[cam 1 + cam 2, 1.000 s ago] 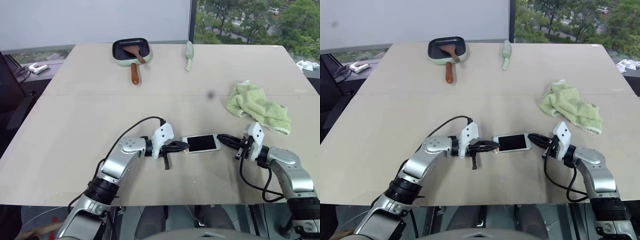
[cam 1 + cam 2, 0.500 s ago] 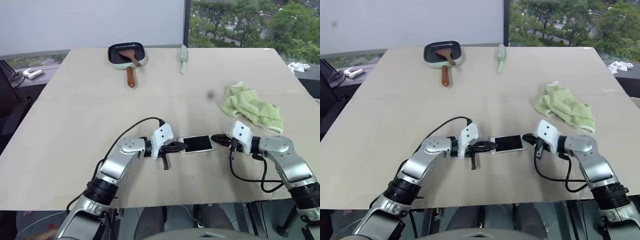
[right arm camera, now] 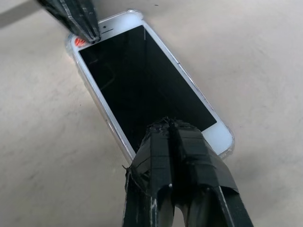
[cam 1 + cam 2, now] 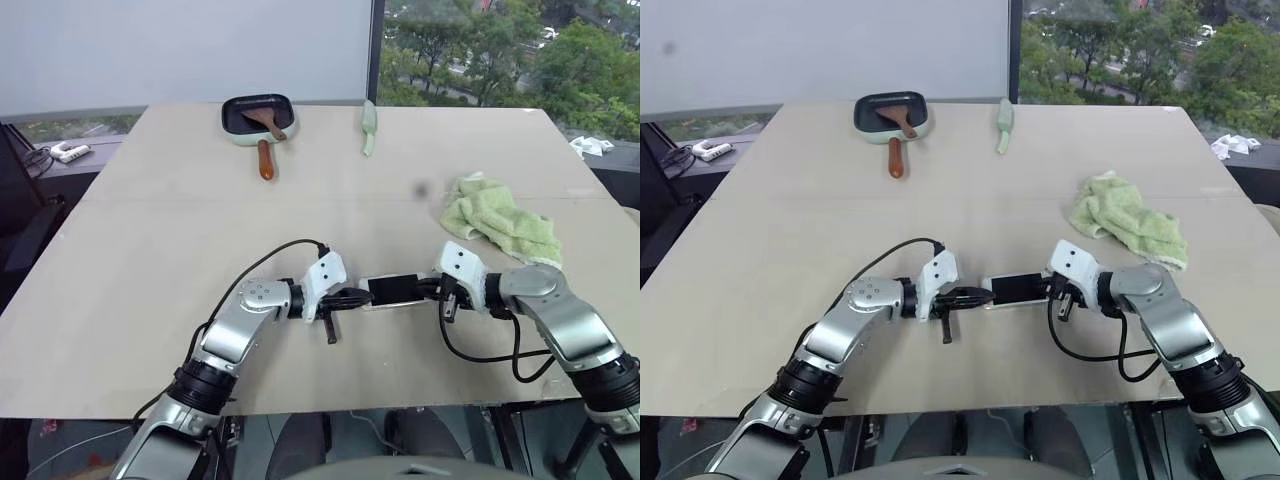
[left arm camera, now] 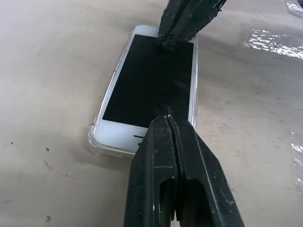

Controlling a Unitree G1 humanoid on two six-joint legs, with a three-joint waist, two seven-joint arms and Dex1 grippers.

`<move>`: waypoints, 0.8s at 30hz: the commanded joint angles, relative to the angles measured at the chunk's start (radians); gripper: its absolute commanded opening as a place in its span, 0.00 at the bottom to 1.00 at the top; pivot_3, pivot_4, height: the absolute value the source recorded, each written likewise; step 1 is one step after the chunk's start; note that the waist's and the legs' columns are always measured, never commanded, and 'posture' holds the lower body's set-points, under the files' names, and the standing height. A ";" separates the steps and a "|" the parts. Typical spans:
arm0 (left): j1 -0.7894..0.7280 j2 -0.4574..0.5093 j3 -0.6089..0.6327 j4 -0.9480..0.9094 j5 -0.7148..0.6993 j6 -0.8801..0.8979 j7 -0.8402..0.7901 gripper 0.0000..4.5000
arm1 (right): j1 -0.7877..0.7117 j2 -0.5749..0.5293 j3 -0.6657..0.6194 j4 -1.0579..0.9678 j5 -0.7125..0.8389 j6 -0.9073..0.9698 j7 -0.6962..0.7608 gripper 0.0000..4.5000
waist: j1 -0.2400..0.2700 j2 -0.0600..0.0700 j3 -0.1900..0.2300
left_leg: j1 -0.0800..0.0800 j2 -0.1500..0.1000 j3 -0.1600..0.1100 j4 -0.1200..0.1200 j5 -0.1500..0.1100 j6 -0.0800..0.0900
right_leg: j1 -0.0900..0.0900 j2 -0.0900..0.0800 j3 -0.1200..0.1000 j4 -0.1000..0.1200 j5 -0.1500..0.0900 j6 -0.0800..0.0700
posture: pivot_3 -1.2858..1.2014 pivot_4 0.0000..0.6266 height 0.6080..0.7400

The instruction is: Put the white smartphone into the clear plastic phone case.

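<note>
Near the front edge of the worktop [image 4: 150, 260], the white smartphone [image 4: 395, 290] lies flat, screen up, seated inside the clear plastic phone case [image 5: 97, 137], whose rim shows around its edges. The left gripper [image 4: 362, 296], jaws pressed shut with nothing between them, rests its tip on the phone's end with the reddish mark. The right gripper [image 4: 428, 288], jaws likewise closed and empty, presses on the opposite end. Farther back lies a green towel [image 4: 500, 220], and at the far edge a pan [image 4: 258, 112].

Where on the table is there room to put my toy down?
The wide bare stretch of table between the pan and the phone is free. Crowded: around the phone, where both grippers meet, left, right, and by the green towel.
</note>
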 commanded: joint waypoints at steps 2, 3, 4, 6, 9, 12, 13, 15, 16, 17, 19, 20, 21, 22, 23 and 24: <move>-0.003 0.003 0.010 -0.022 -0.004 -0.005 -0.001 0.00 | 0.066 0.043 -0.026 0.126 0.077 0.009 0.015 0.02 | 0.000 -0.001 0.000 | 0.000 0.000 0.000 0.000 0.000 0.000 | 0.000 0.000 0.000 0.000 0.000 0.000 | 0.52 0.24 1.00; -0.003 0.004 0.010 -0.020 -0.004 -0.006 -0.001 0.00 | 0.063 0.059 -0.057 0.132 0.102 -0.021 0.018 0.02 | 0.000 0.001 0.001 | 0.000 0.000 0.000 -0.001 0.000 0.000 | 0.000 0.000 0.000 -0.001 0.000 -0.001 | 0.52 0.24 1.00; -0.003 0.004 0.010 -0.018 -0.003 -0.008 -0.001 0.00 | 0.065 0.072 -0.081 0.139 0.122 -0.062 0.028 0.02 | -0.001 0.002 0.003 | -0.001 0.000 0.000 -0.001 0.000 0.000 | 0.000 0.000 0.000 -0.001 0.002 -0.003 | 0.52 0.24 1.00; -0.003 0.004 0.009 -0.017 -0.003 -0.009 -0.001 0.00 | 0.074 0.085 -0.111 0.155 0.146 -0.123 0.045 0.02 | -0.001 0.007 0.006 | -0.002 0.000 0.001 -0.003 0.000 0.000 | -0.001 0.000 0.000 -0.001 0.002 -0.003 | 0.52 0.24 1.00; -0.005 0.001 0.007 -0.016 -0.004 -0.010 0.000 0.00 | 0.093 0.084 -0.123 0.194 0.153 -0.210 0.065 0.02 | -0.001 0.009 0.009 | -0.003 -0.001 0.001 -0.005 0.000 0.000 | -0.002 0.001 0.000 -0.003 0.002 -0.003 | 0.52 0.24 1.00; -0.006 -0.001 0.007 -0.014 -0.004 -0.012 -0.001 0.00 | 0.102 0.081 -0.127 0.240 0.143 -0.271 0.061 0.02 | -0.001 0.010 0.010 | -0.004 -0.001 0.000 -0.006 0.000 0.000 | -0.003 0.002 0.000 -0.004 0.002 -0.003 | 0.52 0.24 1.00; -0.006 -0.001 0.007 -0.013 -0.004 -0.012 -0.001 0.00 | 0.100 0.092 -0.143 0.252 0.157 -0.279 0.053 0.02 | -0.001 0.010 0.010 | -0.004 -0.001 0.000 -0.006 0.000 0.000 | -0.003 0.002 0.000 -0.005 0.002 -0.003 | 0.52 0.24 1.00; -0.005 -0.001 0.008 -0.013 -0.004 -0.012 -0.001 0.00 | 0.097 0.111 -0.174 0.266 0.189 -0.295 0.043 0.02 | -0.001 0.010 0.011 | -0.004 -0.001 0.001 -0.006 0.000 0.000 | -0.003 0.002 0.000 -0.005 0.002 -0.003 | 0.52 0.24 1.00; -0.004 0.000 0.007 -0.013 -0.004 -0.012 -0.002 0.00 | 0.095 0.118 -0.187 0.270 0.200 -0.302 0.039 0.02 | -0.001 0.010 0.011 | -0.004 -0.001 0.001 -0.006 0.000 0.000 | -0.003 0.001 0.000 -0.005 0.002 -0.003 | 0.52 0.24 1.00; -0.003 0.000 0.007 -0.012 -0.003 -0.012 -0.002 0.00 | 0.094 0.124 -0.199 0.275 0.208 -0.305 0.034 0.02 | -0.001 0.010 0.012 | -0.004 -0.001 0.001 -0.006 0.000 0.000 | -0.003 0.001 0.001 -0.005 0.002 -0.003 | 0.52 0.24 1.00; -0.002 0.001 0.007 -0.012 -0.003 -0.012 -0.003 0.00 | 0.095 0.125 -0.213 0.283 0.218 -0.325 0.038 0.02 | 0.000 0.011 0.014 | -0.005 -0.001 0.001 -0.006 0.000 0.000 | -0.003 0.001 0.001 -0.006 0.002 -0.003 | 0.52 0.24 1.00; -0.003 0.001 0.007 -0.011 -0.003 -0.012 -0.003 0.00 | 0.096 0.124 -0.219 0.282 0.226 -0.323 0.037 0.02 | 0.000 0.012 0.015 | -0.005 -0.001 0.001 -0.006 0.000 0.000 | -0.003 0.001 0.000 -0.006 0.002 -0.003 | 0.52 0.24 1.00; -0.003 0.001 0.007 -0.011 -0.003 -0.012 -0.003 0.00 | 0.098 0.121 -0.224 0.283 0.231 -0.322 0.036 0.02 | 0.000 0.013 0.016 | -0.005 -0.001 0.001 -0.006 0.000 0.000 | -0.003 0.001 0.000 -0.007 0.002 -0.003 | 0.52 0.24 1.00; -0.003 0.001 0.007 -0.011 -0.003 -0.012 -0.003 0.00 | 0.101 0.115 -0.224 0.287 0.230 -0.325 0.036 0.02 | 0.001 0.014 0.016 | -0.006 -0.001 0.001 -0.006 0.000 0.000 | -0.003 0.001 0.000 -0.007 0.002 -0.003 | 0.52 0.24 1.00; -0.003 0.001 0.007 -0.011 -0.003 -0.012 -0.003 0.00 | 0.104 0.111 -0.224 0.290 0.229 -0.330 0.037 0.02 | 0.001 0.014 0.017 | -0.007 -0.001 0.000 -0.006 0.000 0.000 | -0.003 0.001 0.000 -0.008 0.002 -0.003 | 0.52 0.24 1.00; -0.003 0.001 0.007 -0.011 -0.003 -0.013 -0.003 0.00 | 0.107 0.107 -0.224 0.291 0.230 -0.332 0.039 0.02 | 0.001 0.014 0.017 | -0.007 -0.001 0.000 -0.006 0.000 0.000 | -0.003 0.001 0.000 -0.008 0.002 -0.003 | 0.52 0.24 1.00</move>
